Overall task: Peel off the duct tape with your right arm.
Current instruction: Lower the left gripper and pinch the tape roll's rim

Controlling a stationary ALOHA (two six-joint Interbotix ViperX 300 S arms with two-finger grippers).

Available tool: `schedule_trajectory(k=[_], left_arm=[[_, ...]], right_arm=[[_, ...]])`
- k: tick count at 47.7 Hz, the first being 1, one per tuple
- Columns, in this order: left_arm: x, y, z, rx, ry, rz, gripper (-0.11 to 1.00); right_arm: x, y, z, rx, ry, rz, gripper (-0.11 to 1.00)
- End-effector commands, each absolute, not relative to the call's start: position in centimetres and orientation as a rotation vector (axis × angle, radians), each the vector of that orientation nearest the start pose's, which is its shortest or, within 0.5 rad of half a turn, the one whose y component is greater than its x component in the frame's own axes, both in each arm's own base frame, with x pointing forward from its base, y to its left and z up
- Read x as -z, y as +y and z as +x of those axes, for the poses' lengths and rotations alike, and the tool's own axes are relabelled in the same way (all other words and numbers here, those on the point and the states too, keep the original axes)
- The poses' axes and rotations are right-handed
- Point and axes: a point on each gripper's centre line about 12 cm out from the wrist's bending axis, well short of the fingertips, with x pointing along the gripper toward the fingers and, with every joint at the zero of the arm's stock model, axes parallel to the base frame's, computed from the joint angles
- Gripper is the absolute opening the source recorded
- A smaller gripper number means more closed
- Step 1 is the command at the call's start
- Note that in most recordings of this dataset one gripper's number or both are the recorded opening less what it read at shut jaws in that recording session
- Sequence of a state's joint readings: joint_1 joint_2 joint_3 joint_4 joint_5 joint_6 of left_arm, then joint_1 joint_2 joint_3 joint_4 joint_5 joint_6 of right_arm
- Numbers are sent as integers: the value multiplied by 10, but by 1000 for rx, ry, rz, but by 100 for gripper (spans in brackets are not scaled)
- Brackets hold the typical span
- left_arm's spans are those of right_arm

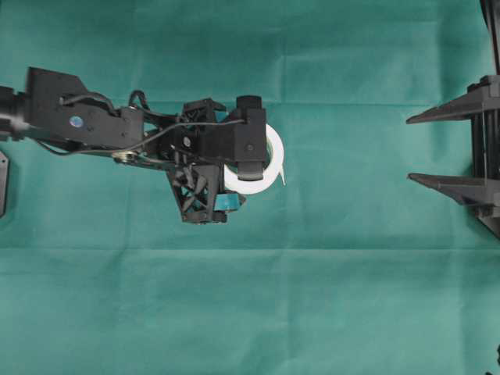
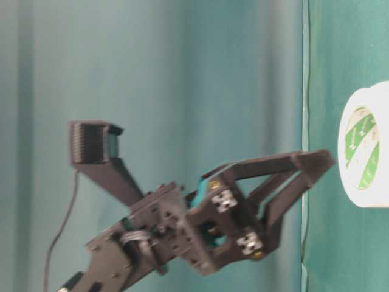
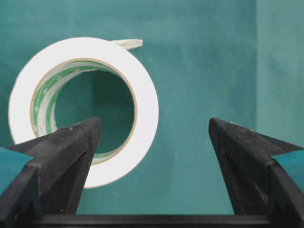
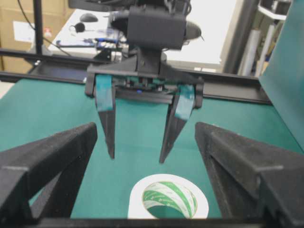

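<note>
Duct tape (image 1: pixel 269 160) is the thing to be peeled, and no claw is touching it yet. The left claw (image 4: pixel 137 156) is held in the air over the roll with its two fingers spread apart. In the right wrist view its tips are seen hanging above the tape, with bare green cloth between them and the roll. In the left wrist view one finger (image 3: pixel 61 161) covers the near edge of the roll and the other finger is off to the side.

The right claw (image 1: pixel 426 148) is seen at the right edge of the overhead view, well apart from the tape. Its two long pointed fingers are also spread wide, and nothing is held between them.

The tape lies flat on the desk (image 1: pixel 250 312), near the middle, with its hole facing up. A small loose white strip (image 1: pixel 282 177) sticks out from the side of the roll that faces the right claw.

The task seems to be at its start: the roll is likely about to be held down by the left claw. Next, the roll would need to be held firmly so it cannot slide. Then the right claw would have to be brought across, and the little strip pinched and pulled away.
</note>
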State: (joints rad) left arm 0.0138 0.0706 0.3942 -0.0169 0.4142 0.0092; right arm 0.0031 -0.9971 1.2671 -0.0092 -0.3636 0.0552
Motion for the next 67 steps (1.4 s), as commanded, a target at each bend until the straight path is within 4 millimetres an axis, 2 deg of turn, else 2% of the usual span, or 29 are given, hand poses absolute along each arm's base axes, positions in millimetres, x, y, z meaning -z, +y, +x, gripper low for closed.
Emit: schedule_trajectory(k=[1, 17, 32, 39, 50, 54, 62, 67], left_arm=[[-200, 9, 433, -16, 842, -15, 95], [-155, 15, 444, -29, 890, -18, 95], [-125, 22, 447, -44, 925, -26, 95], [-118, 22, 447, -45, 942, -28, 95], [-121, 22, 447, -45, 929, -28, 92], [-122, 22, 447, -43, 926, -27, 83], [-130, 19, 446, -38, 917, -24, 40], [-138, 18, 444, -35, 912, -22, 29]], right_arm=[[-277, 1, 188, -11, -115, 48, 79], [-276, 1, 188, -11, -113, 48, 79], [-276, 1, 188, -11, -112, 48, 79], [-276, 1, 188, -11, -112, 48, 79], [-275, 1, 188, -11, -110, 48, 79], [-275, 1, 188, -11, -110, 48, 79], [-275, 1, 188, -11, -115, 48, 79], [-275, 1, 188, -11, -116, 47, 79]])
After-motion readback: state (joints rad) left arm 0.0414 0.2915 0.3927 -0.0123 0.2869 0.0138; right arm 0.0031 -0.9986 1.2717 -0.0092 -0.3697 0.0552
